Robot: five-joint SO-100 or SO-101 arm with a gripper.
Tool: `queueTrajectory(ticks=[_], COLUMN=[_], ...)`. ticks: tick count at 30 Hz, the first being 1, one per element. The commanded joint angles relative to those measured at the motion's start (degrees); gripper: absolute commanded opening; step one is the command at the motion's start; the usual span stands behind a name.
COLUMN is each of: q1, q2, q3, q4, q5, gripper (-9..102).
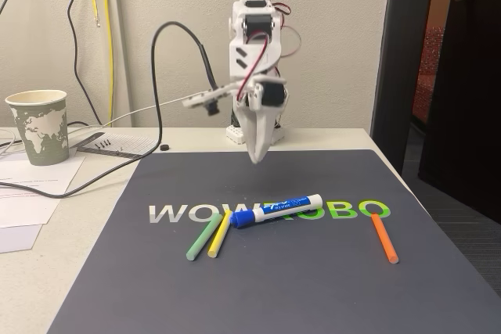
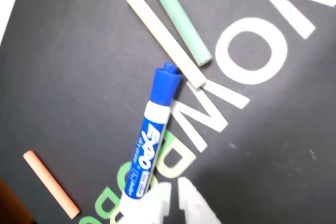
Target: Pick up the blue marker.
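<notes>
The marker (image 1: 276, 210) lies flat on the dark mat (image 1: 313, 287), its blue cap touching the yellow stick (image 1: 220, 234). The green stick (image 1: 203, 237) sits beside that one. The orange stick (image 1: 384, 238) lies well apart. The gripper (image 1: 257, 154) hangs above the mat, jaws almost pressed together, pinching nothing.

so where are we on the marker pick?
Done: arm is out over the mat, pincer pointing down behind the blue marker. In hand: the approach; the wrist view shows fingertips near the marker's white end, no contact visible. Left: descend, close, lift. The marker lies flat on the mat, cap beside the yellow stick.
</notes>
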Motion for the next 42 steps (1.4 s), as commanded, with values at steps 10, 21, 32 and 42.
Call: queueTrajectory(ticks=[10,21,32,42], q1=[0.4,-0.3,-1.6,-1.2], q2=[-7.5,-15.6,-18.5,-22.9], q3=[-2.2,-14.5,-15.4,-16.7], q4=[-0.8,10.4,8.5,8.7], q5=[-4.0,-5.5,-6.5,-9.2], gripper=[14,30,37,37])
